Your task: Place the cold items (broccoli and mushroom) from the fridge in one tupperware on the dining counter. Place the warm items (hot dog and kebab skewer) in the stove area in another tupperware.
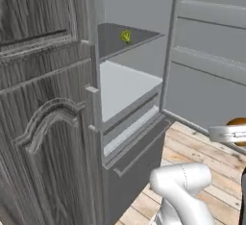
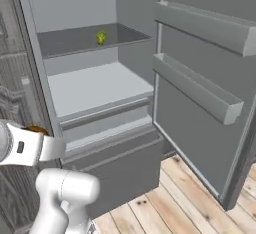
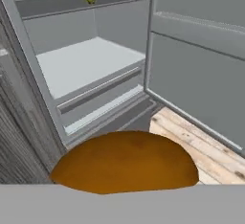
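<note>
While the gripper is clamped on the brown mushroom, we see that cap closest in the hand view, filling its lower middle. From the base views it peeks out beside the white hand, above the wooden floor. Beyond stands the open fridge, its door swung right. Farthest, the broccoli sits on the upper dark shelf.

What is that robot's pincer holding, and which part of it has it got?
The pincer is shut on a brown mushroom, drawn back from the open fridge. Its rounded cap hides the tips, so which part is gripped cannot be told.
</note>
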